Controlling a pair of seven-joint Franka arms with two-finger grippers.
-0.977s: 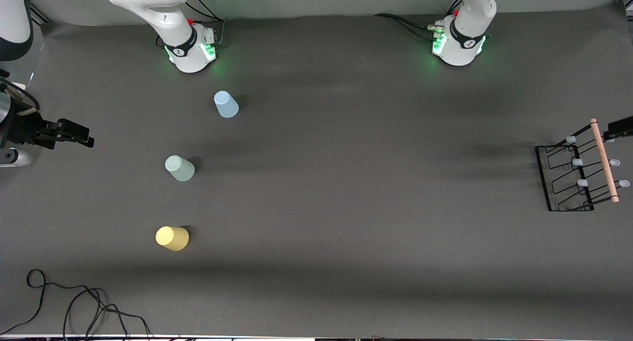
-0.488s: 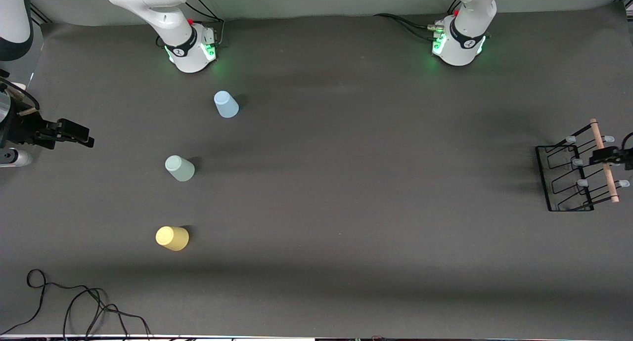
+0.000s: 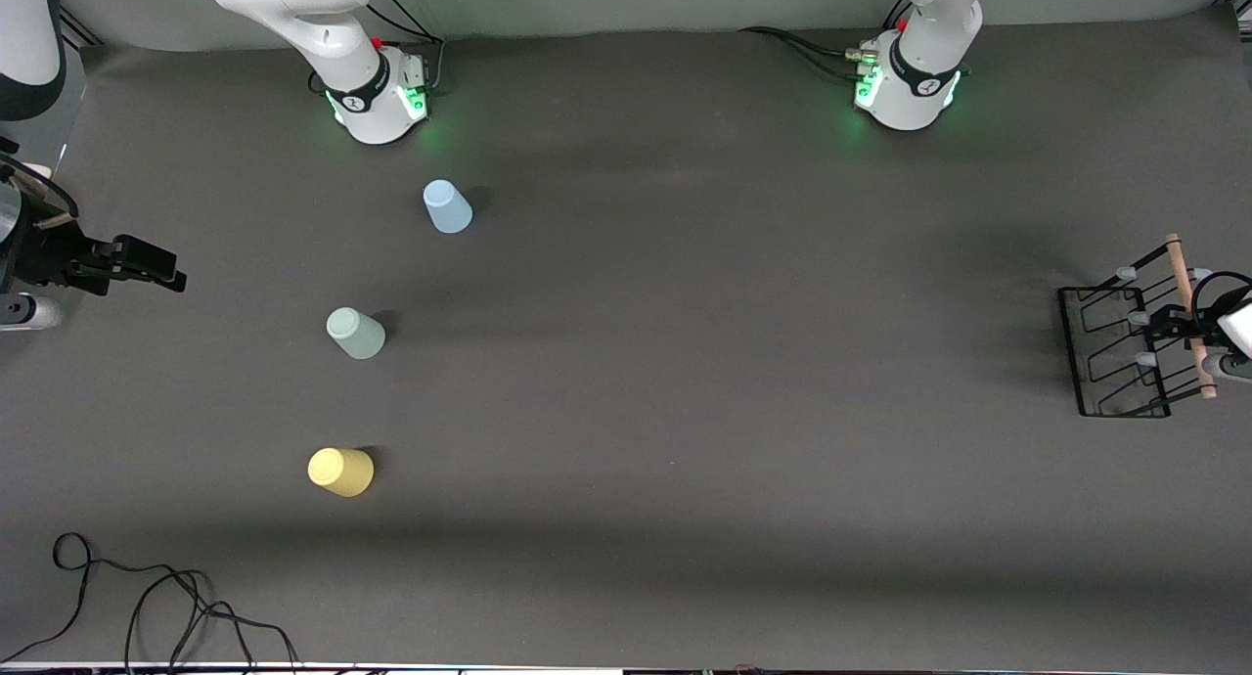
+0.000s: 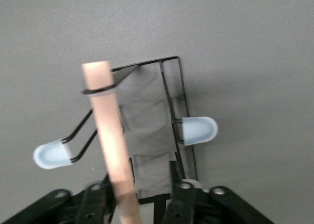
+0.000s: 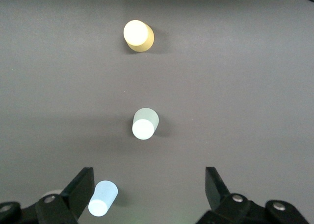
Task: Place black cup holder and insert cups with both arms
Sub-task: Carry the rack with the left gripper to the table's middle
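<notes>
My left gripper [image 4: 140, 194] straddles the rod [image 4: 109, 140] of the holder [image 3: 1120, 352] at my left arm's table end, fingers spread, not yet pinching. An off-centre close could tip it. Right gripper [image 5: 147, 194] waits spread over the cups [image 5: 145, 124].

A dark grey mat [image 3: 685, 411] covers the whole table, with soft shadow bands across it. A pale wall strip [image 3: 636, 0] runs along twelve o'clock. Loose black cables [image 3: 147, 597] coil at seven o'clock.
</notes>
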